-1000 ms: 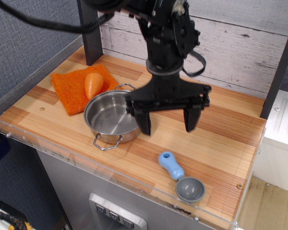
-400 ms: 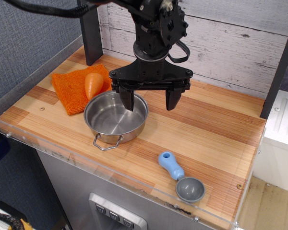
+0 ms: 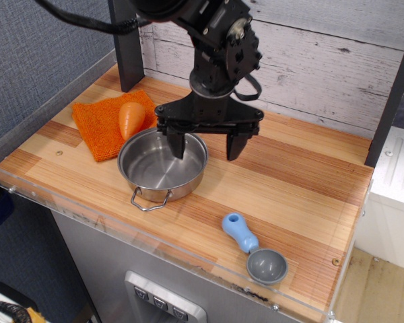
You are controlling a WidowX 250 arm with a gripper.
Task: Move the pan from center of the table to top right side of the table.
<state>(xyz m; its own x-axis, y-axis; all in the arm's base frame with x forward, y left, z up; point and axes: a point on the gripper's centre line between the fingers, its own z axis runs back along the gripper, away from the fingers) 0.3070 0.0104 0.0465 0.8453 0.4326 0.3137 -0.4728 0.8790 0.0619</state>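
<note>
Lining up my gripper [image 3: 205, 146] on the pan [image 3: 161, 167], jaws wide apart straddling its 2 o'clock rim, so next I probably drop and clamp.

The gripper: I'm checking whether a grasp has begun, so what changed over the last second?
The gripper moved left and toward the back wall, from beside the pan to straddling its right rim, one finger over the inside, the other outside. It stayed open and took hold of nothing. The pan, carrot, orange cloth and scoop stayed put.
</note>
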